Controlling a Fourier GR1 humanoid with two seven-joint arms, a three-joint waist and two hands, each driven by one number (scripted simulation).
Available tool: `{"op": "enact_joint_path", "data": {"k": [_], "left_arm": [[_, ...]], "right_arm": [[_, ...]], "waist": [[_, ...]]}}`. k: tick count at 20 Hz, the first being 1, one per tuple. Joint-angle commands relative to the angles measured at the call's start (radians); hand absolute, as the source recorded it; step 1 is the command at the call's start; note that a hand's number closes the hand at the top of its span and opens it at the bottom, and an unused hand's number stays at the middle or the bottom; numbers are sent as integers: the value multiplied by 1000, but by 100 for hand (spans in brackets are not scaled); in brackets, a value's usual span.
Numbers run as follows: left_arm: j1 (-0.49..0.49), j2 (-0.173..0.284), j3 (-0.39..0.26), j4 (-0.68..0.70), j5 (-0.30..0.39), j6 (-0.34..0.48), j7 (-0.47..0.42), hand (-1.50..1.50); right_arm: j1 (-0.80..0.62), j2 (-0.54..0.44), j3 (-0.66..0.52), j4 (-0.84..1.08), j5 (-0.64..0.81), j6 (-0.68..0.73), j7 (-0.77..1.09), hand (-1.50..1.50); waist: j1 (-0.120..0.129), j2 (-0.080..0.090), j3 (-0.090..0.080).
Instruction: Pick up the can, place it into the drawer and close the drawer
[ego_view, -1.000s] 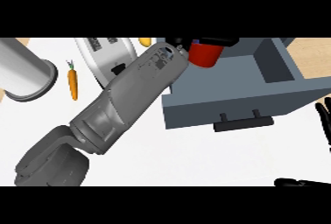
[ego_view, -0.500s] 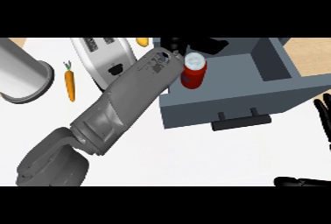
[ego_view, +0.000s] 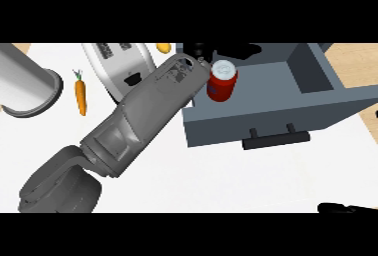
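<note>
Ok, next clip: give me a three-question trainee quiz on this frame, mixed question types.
1. True or false: the red can is inside the open grey drawer.
2. What lies on the counter left of the toaster? A) carrot B) spoon C) plate
3. Fill in: the drawer's black ___ faces the robot.

Key: 1 true; 2 A, the carrot; 3 handle.

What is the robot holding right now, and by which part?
Apparently nothing: the red can stands in the open drawer, apart from the left hand above it.
</note>
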Motion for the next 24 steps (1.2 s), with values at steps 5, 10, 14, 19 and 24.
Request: {"op": "enact_joint_path", "data": {"k": [5,10,14,19,24], "left_arm": [[-32,0,11,-29,68,4,15,-150],[-4,0,31,-58,112,16,-58,-150],[-7,0,-4,-75,112,54,-53,-150],[-9,0,12,-65,116,77,-79,-150],[4,1,18,-97,97,52,-38,-150]], "right_arm": [[4,-65,63,-90,190,15,-27,-150],[-46,-118,91,-38,311,17,-100,-150],[-114,-124,173,9,514,-41,-80,-150],[-85,-170,243,90,712,-74,-155,-150],[-161,-161,319,265,882,-142,-143,-150]], "waist": [[18,-8,-1],[36,-6,-1],[69,-12,-2],[81,-16,-1],[135,-27,-2]]}}
